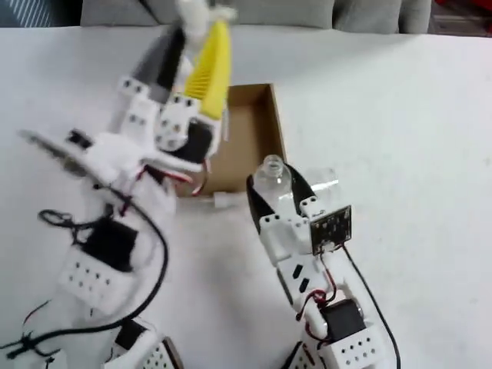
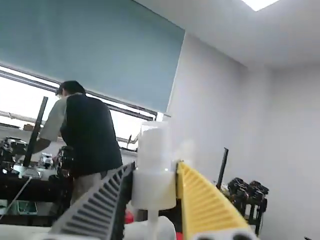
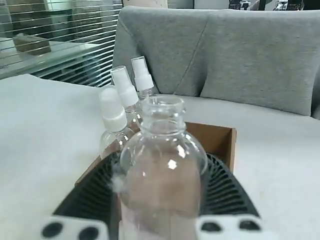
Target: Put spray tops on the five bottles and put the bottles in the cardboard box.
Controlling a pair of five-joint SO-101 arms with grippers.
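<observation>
Robotics lab with an office corner
A teal roller blind (image 2: 90,55) covers a wide window at the upper left and a ceiling light panel (image 2: 265,4) glows at the top right. A bench (image 2: 20,175) cluttered with gear stands at the lower left, and a grey sofa (image 3: 215,55) sits behind the white counter (image 3: 45,130).

Three capped bottles (image 3: 114,125), two uncapped bottles (image 3: 162,170), two separate spray tops (image 2: 154,175), one cardboard box (image 1: 254,131).

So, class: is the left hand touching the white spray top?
Touching. The left wrist view shows the spray top clamped in the left hand, between its grey and yellow fingers.
</observation>
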